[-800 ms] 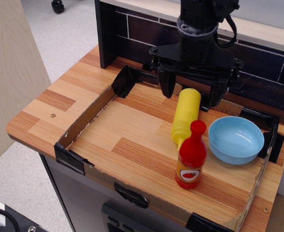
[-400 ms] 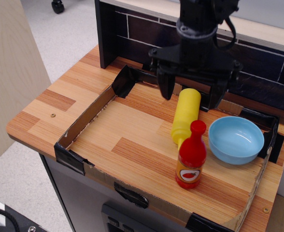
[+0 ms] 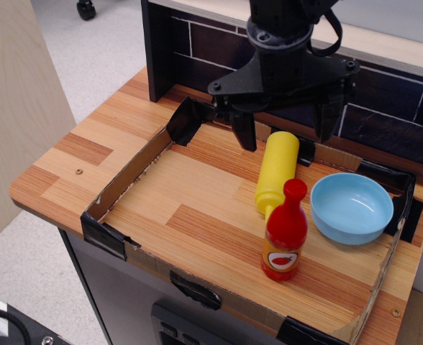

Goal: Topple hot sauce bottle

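1. The hot sauce bottle stands upright on the wooden surface, toward the front right of the area fenced by a low cardboard wall with black tape at its corners.
2. It is glossy red with a round red cap and a narrow neck. Its orange-yellow label, showing a red chili pepper, faces the camera.
3. A yellow squeeze bottle lies on its side just behind the hot sauce bottle. Its flat base points toward the back wall and the tip of its nozzle is hidden behind the red bottle's shoulder. Whether the two bottles touch cannot be told from this view.
4. A light blue bowl sits upright just to the right of both bottles, close to the red bottle's shoulder but apart from it.
5. The black end effector hangs above the rear of the enclosure, over the base end of the yellow bottle.
6. Its two fingers point downward and are spread wide apart, one to the left of the yellow bottle's base and the other to its right. Nothing is held between them.
7. The end effector is well apart from the hot sauce bottle, which is nearer the front edge.
8. Behind the arm is a dark tiled back panel.
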Robot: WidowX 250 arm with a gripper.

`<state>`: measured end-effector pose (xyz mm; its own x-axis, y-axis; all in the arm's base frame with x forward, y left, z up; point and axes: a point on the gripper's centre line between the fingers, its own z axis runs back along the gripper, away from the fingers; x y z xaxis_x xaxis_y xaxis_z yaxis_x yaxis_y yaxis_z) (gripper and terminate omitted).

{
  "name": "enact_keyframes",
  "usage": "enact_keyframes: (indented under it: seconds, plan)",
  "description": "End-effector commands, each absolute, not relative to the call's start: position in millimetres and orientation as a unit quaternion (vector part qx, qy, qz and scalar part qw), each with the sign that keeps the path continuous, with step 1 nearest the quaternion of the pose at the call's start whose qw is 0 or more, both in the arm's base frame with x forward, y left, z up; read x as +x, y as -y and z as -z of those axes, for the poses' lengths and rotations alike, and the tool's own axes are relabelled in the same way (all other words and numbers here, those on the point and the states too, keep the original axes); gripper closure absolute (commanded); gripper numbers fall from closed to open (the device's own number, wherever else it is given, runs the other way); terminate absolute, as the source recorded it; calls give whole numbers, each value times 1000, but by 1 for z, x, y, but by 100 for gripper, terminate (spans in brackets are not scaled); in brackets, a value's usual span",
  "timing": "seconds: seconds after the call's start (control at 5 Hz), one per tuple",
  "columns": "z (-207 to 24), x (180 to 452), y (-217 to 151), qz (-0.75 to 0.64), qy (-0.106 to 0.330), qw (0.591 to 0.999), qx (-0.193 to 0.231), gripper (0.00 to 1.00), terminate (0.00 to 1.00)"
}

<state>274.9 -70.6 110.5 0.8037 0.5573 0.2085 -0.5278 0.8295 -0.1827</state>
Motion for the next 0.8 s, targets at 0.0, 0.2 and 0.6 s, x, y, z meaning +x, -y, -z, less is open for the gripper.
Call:
enact_keyframes:
  seconds: [0.0, 0.2, 0.6]
  plan:
    - [-135, 258, 77, -330, 102, 935, -76, 0, 0]
    - [-131, 252, 80, -360, 59, 928, -69, 0, 0]
    - [-107, 247, 88, -361, 69, 928, -57, 0, 0]
